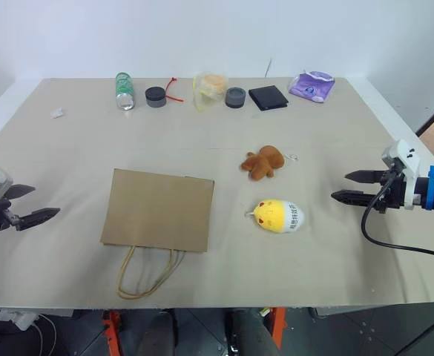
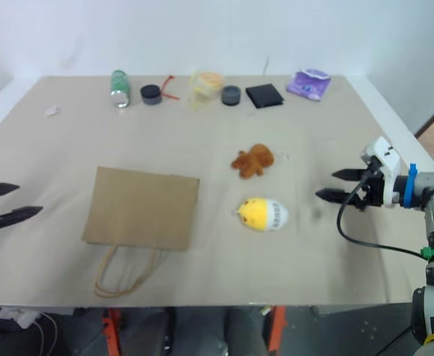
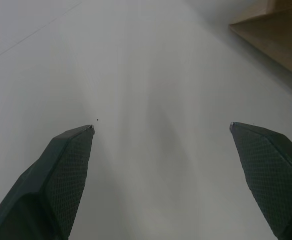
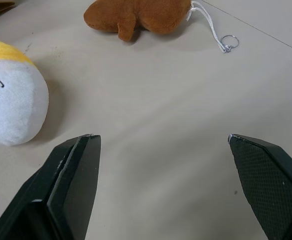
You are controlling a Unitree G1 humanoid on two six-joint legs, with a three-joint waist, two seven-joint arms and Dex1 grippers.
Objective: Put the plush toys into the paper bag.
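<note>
A wide beige table [image 1: 68, 170] stands against a plain white wall; a strip of brownish floor shows past its far right edge. Along the far side lie a green-capped bottle [image 1: 124, 90], two dark round tubs [image 1: 156, 97], a clear bag [image 1: 210, 87] with yellow-orange contents, a black square [image 1: 268, 97] and a purple packet [image 1: 311, 86]. A small white scrap [image 1: 56, 113] sits near the far left.

The paper bag [image 1: 159, 210] lies flat left of centre, its long axis running left to right, with the handles [image 1: 148, 272] trailing toward the near edge, so its mouth faces the robot. The bear [image 1: 262, 162] lies right of centre, beyond the chick [image 1: 277, 215]; the two are near each other but apart. The chick rests on its side, long axis left to right, yellow end toward the bag and white printed belly toward the right. In the right wrist view a white cord with a small ring [image 4: 229, 43] trails from the bear.

The left gripper [image 1: 33, 204] hovers by the table's left edge, well clear of the bag, jaws spread wide and empty. The right gripper [image 1: 349, 186] hangs to the right of the chick, pointing toward it, jaws also wide and holding nothing.
</note>
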